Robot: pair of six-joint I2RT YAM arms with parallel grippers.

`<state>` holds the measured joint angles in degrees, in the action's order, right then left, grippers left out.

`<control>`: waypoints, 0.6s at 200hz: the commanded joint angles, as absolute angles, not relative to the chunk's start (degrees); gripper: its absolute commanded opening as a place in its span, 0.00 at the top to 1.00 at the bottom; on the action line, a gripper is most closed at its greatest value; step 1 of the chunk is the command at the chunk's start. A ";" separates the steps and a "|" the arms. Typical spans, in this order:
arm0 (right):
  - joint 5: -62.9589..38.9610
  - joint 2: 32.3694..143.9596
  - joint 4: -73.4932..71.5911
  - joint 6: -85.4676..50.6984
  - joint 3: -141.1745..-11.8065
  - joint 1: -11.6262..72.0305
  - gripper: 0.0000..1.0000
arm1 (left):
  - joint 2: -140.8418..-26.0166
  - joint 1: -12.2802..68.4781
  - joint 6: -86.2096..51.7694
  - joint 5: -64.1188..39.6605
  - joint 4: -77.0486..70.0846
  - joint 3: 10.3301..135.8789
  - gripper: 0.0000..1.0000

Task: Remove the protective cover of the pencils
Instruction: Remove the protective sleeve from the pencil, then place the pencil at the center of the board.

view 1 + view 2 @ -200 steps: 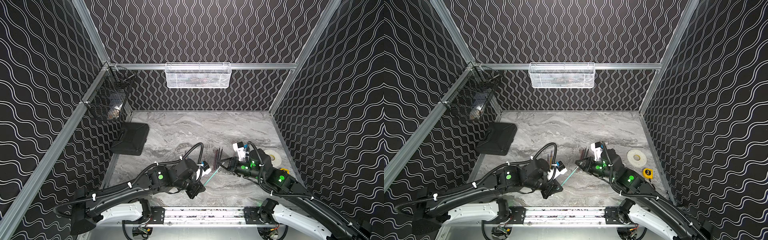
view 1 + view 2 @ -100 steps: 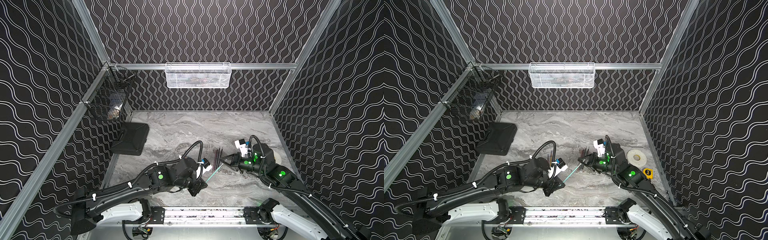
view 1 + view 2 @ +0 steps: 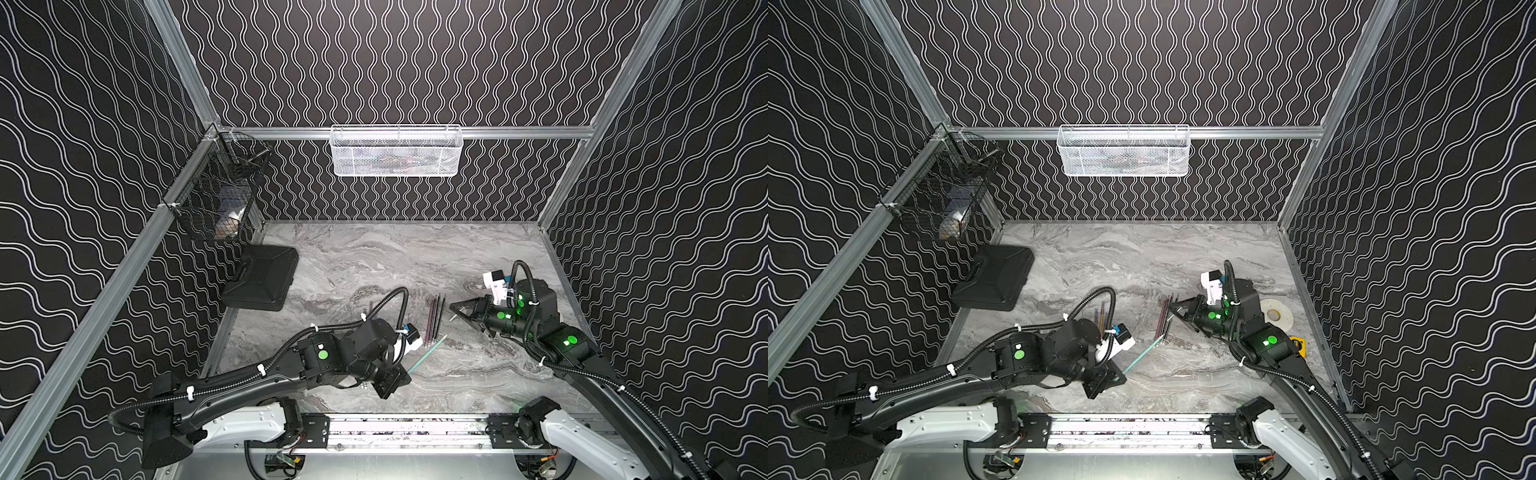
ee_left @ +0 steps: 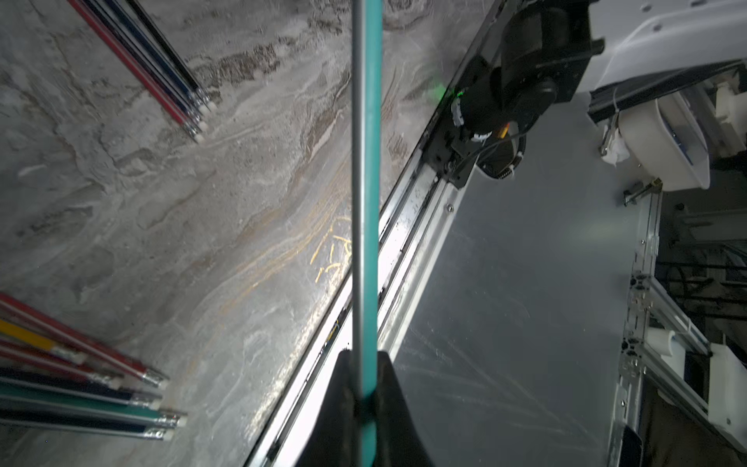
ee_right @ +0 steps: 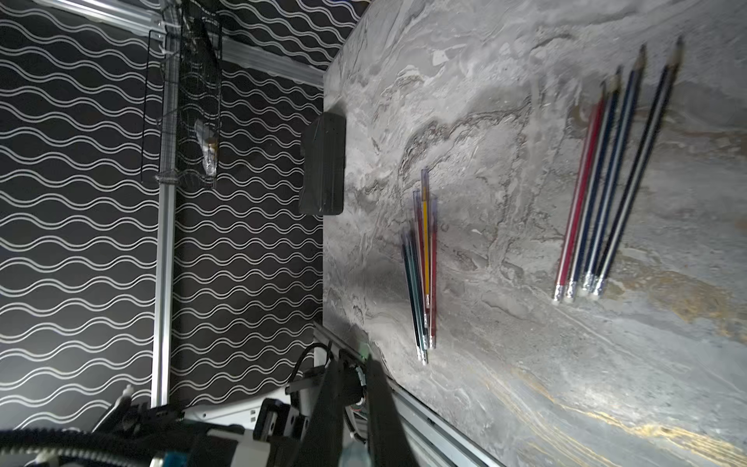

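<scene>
My left gripper (image 3: pixel 406 375) (image 4: pixel 364 358) is shut on a teal pencil (image 3: pixel 428 353) (image 4: pixel 366 182), which slants up and away over the table. My right gripper (image 3: pixel 454 308) (image 5: pixel 357 362) hovers to the right of that pencil's far tip, apart from it. It is shut on a small pale protective cover (image 3: pixel 1170 318) that sticks out of the jaws. Bare pencils (image 3: pixel 434 318) (image 5: pixel 598 182) lie side by side between the arms. Another bunch of pencils (image 5: pixel 422 263) (image 3: pixel 1100 316), with clear covers on the tips, lies behind the left arm.
A black case (image 3: pixel 262 278) lies at the left wall under a black wire basket (image 3: pixel 216 199). A white mesh basket (image 3: pixel 395 151) hangs on the back rail. A white tape roll (image 3: pixel 1277 316) and a yellow tape measure (image 3: pixel 1298 344) sit beside the right arm.
The right gripper has drawn back to the right, away from the teal pencil's tip, staying shut. The left gripper keeps the teal pencil and has barely shifted.
</scene>
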<state>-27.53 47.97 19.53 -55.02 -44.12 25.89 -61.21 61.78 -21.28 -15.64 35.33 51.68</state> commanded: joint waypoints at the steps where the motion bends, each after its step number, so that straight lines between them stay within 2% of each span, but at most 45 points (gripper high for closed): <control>1: -25.49 47.90 19.07 -54.13 -44.83 24.31 1.00 | -61.25 61.69 -20.33 -17.49 37.11 51.84 1.00; 62: -23.88 47.18 24.32 -50.99 -46.32 21.60 1.00 | -61.17 61.68 -20.53 -16.38 37.52 51.85 1.00; 100: -18.26 46.20 31.00 -46.50 -46.76 19.80 1.00 | -61.65 61.70 -22.55 -11.55 38.36 52.41 1.00; 120: -15.95 47.79 34.36 -43.47 -45.84 17.90 1.00 | -61.44 61.37 -26.41 -10.27 33.43 50.39 1.00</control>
